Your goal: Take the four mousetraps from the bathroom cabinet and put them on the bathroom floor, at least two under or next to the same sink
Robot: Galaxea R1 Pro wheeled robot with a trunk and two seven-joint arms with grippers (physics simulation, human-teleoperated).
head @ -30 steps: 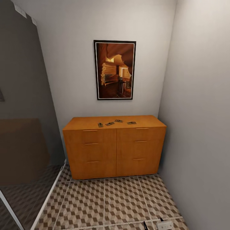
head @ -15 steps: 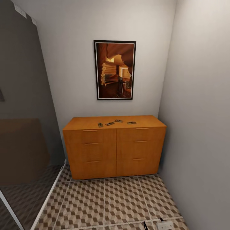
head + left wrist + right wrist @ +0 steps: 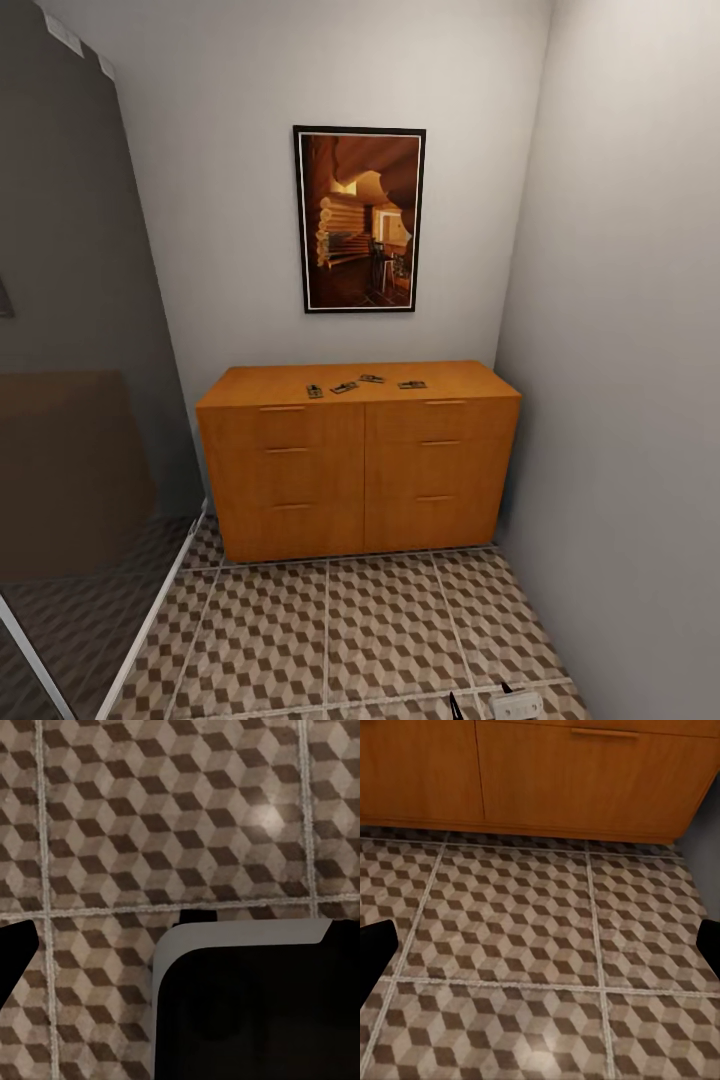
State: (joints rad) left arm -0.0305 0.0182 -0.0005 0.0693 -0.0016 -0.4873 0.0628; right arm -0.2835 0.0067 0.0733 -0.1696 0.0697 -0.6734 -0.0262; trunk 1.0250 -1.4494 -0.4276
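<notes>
The orange-brown cabinet stands against the back wall, all drawers closed. Several small mousetraps lie in a loose row on its top, from the leftmost mousetrap through the middle mousetrap to the rightmost mousetrap. The cube-patterned bathroom floor spreads in front of it. My right gripper is open and empty, low over the floor and facing the cabinet's base; its dark tips peek in at the head view's lower edge. My left gripper is open and empty over the tiles. The sink is out of view.
A framed picture hangs above the cabinet. A grey wall closes the right side and a dark glass panel with a white frame runs along the left. My own dark base shows under the left wrist.
</notes>
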